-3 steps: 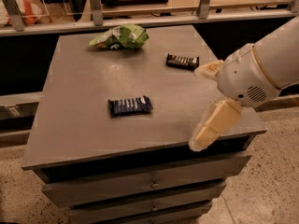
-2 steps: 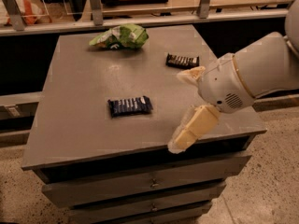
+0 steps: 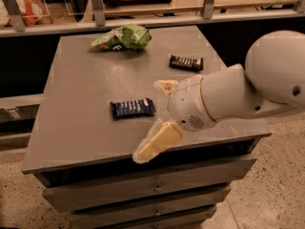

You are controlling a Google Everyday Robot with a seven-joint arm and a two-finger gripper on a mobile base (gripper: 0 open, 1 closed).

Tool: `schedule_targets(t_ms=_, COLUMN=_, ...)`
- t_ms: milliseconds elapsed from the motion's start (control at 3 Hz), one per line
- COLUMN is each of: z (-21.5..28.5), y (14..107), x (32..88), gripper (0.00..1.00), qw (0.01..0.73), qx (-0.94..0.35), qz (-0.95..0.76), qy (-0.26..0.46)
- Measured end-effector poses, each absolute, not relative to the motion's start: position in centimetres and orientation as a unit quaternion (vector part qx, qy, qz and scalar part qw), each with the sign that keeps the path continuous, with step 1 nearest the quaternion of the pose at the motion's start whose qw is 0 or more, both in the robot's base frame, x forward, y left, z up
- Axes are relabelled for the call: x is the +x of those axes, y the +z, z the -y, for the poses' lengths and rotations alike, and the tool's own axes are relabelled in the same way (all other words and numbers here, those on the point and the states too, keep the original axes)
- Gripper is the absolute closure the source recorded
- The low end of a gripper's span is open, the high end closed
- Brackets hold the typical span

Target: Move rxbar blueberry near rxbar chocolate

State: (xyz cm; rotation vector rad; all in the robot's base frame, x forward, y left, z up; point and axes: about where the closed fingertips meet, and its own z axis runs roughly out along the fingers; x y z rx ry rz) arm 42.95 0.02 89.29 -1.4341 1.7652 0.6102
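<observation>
Two bars well apart: rxbar blueberry (image 3: 133,108) mid table (image 3: 71,123), rxbar chocolate (image 3: 186,62) far right. Gripper (image 3: 148,120) beside blueberry, jaws wide, empty. Grasp, carry, placement all left.

We see the arm (image 3: 267,80) cut off at the right edge. The gripper (image 3: 148,120), fingers spread wide over the table's (image 3: 76,104) front edge just right of the rxbar blueberry (image 3: 133,108), hides the tabletop beneath it. Lettering on that bar and the rxbar chocolate (image 3: 186,62) is too small to read.
</observation>
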Motion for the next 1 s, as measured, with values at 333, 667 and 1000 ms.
schedule_targets(t_ms=333, z=-0.2, y=89.3, x=43.0, gripper=0.00, qw=0.386, qx=-0.561, qz=-0.692, qy=0.238)
schedule_targets(t_ms=667, z=-0.4, y=89.5, x=43.3, gripper=0.00, qw=0.399, qx=-0.558, qz=-0.695, qy=0.218)
schedule_targets(t_ms=1000, z=-0.5, y=89.0, x=44.3, gripper=0.00, qw=0.416, qx=-0.548, qz=-0.702, qy=0.185)
